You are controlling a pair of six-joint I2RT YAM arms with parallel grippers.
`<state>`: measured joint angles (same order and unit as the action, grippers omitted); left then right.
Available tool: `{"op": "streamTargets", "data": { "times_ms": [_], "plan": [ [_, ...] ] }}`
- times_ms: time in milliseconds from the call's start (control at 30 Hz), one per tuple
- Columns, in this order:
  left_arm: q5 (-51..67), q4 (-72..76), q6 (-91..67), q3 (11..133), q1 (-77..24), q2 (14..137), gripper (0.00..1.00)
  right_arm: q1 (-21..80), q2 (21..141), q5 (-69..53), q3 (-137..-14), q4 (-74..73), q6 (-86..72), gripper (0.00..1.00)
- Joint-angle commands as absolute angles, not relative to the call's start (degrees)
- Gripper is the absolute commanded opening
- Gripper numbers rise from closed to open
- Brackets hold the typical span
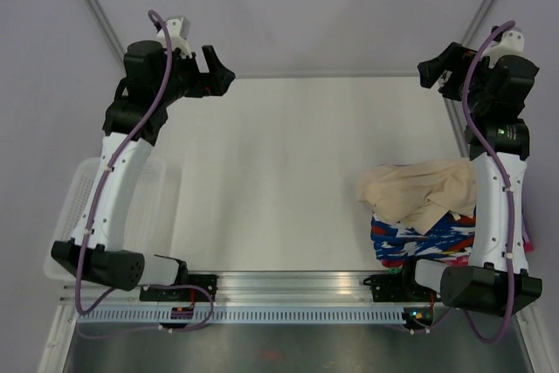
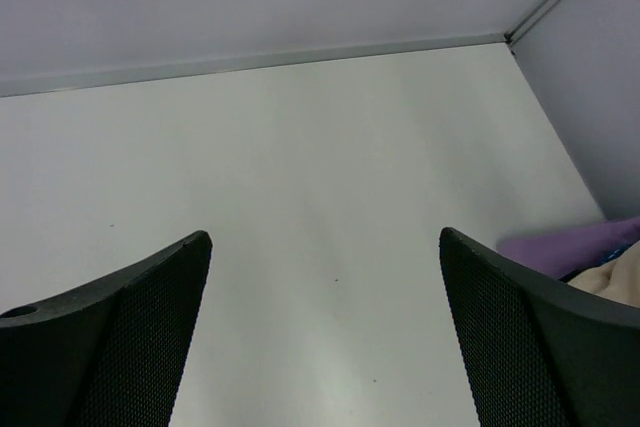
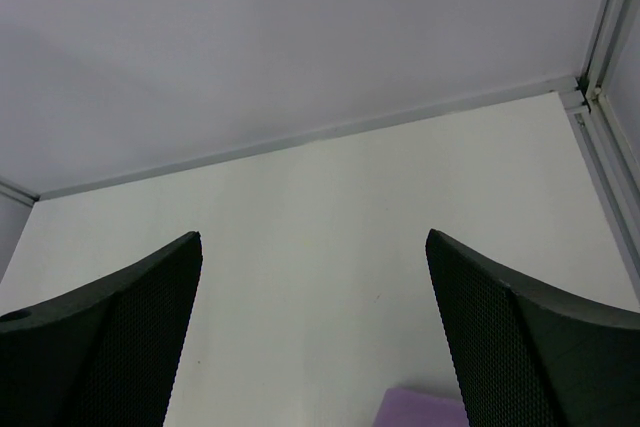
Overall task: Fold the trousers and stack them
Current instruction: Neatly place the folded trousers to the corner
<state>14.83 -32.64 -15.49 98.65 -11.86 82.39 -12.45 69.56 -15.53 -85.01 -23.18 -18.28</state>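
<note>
Left tool (image 1: 218, 72) and right tool (image 1: 431, 67) both gape wide, holding nothing, raised at the far corners, I'd guess to keep the bench (image 1: 288, 172) free, and the trousers (image 1: 419, 191) sit crumpled on the patterned clothes (image 1: 419, 238) near the right arm's base

White tabletop inside a pale lavender enclosure.
The tabletop (image 1: 279, 172) is matte white; lavender walls (image 1: 288, 6) close it at 12, 9 and 3 o'clock, with aluminium posts (image 1: 92, 2) slanting at 11 and 1, and a slotted metal rail (image 1: 288, 284) at 6.
</note>
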Motion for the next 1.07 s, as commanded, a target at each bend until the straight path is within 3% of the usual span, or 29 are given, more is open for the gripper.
{"op": "streamTargets", "data": {
  "times_ms": [0,200,1033],
  "plan": [
    [5.9,-31.6,-7.1,91.6,-12.0,73.5,1.00,-12.0,70.7,-18.3,-82.2,-19.3,-18.4,0.98],
    [0.4,-25.1,-8.0,81.0,-12.0,65.2,1.00,-11.2,72.6,-21.4,-81.0,-17.1,-19.5,0.98],
    [-4.9,-19.7,-14.6,74.9,-12.0,65.0,1.00,-9.4,75.1,-21.1,-83.4,-16.5,-18.2,0.98]
  ]
}}
